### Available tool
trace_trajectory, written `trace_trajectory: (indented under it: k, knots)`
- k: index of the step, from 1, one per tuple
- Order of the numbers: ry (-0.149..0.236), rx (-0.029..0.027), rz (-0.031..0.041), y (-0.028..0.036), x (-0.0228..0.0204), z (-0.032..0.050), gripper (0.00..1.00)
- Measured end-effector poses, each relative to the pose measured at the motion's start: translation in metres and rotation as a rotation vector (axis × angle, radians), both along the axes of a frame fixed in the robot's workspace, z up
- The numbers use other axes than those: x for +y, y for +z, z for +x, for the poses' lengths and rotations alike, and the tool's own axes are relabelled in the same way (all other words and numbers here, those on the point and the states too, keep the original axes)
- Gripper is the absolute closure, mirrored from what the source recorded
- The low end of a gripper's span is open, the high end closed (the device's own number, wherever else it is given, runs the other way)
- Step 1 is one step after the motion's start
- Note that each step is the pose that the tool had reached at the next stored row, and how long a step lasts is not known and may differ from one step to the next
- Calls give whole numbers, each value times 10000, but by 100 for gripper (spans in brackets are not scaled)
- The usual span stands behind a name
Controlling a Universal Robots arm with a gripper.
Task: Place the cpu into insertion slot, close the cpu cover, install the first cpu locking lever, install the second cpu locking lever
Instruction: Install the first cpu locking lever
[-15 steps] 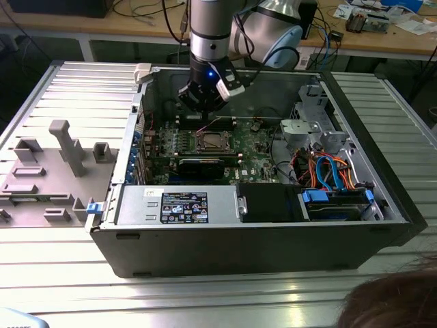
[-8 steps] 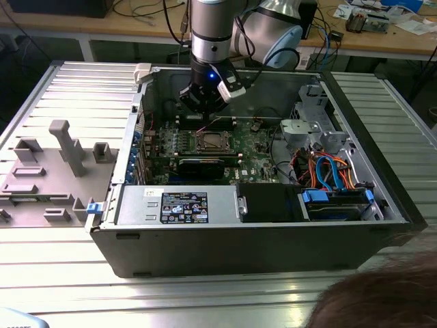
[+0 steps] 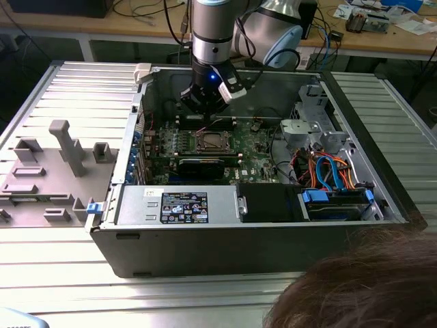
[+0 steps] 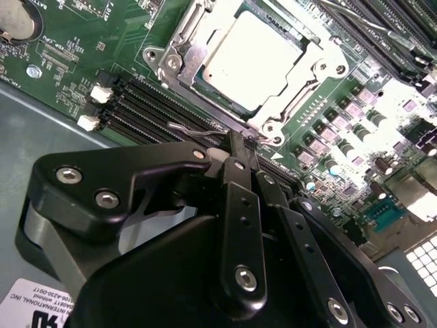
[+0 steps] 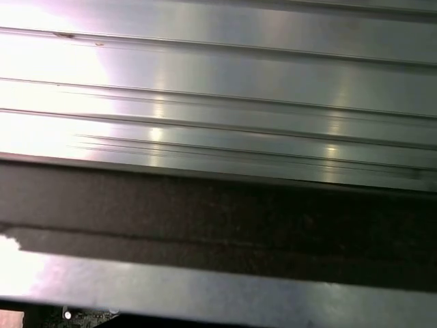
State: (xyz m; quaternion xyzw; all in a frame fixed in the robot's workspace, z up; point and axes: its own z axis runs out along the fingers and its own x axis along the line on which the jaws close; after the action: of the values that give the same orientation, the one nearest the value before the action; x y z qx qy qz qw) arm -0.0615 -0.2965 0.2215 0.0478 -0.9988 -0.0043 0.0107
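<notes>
Silvery cpu (image 4: 254, 58) seated under cpu cover (image 4: 205, 41); hand (image 4: 240, 147) clenched, fingertips partly hidden.

The gripper (image 4: 244, 147) body is blocking the near edge of the insertion slot (image 4: 249, 61) in the second wrist view, so whatever its tips are touching is staying hidden. Glare is washing out the cpu (image 4: 252, 51) top, and the frame edge is clipping the cpu cover (image 4: 311, 65).
</notes>
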Motion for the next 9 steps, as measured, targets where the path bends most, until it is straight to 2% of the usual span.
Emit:
trace_trajectory:
  k: [9]
  knots:
    - [1, 0, -1, -24, 0, 11, 89]
